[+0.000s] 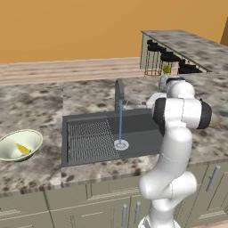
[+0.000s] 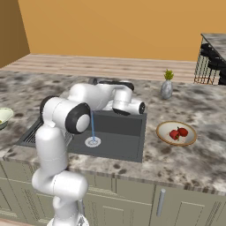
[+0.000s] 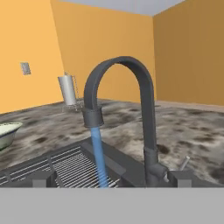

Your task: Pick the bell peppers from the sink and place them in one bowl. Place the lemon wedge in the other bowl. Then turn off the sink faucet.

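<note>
- While water runs, the gripper [image 3: 108, 178] hangs with jaws spread wide, empty, just before the faucet [image 3: 146, 118].
- Below lies the sink [image 1: 138, 129], stream hitting its drain [image 1: 121, 144].
- Both peppers [image 2: 178, 133] sit in the tan bowl [image 2: 164, 136].
- Lemon [image 1: 22, 148] rests in the green bowl [image 1: 33, 136], far left.

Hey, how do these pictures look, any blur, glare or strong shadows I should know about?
Left base view: flat, even light, no hard shadows, slightly soft; the water stream reads as a clean blue line into the sink. Right base view: the same flat light, and the bell peppers stay legible. Hand view: the faucet looms large but sharp enough, no glare.
</note>
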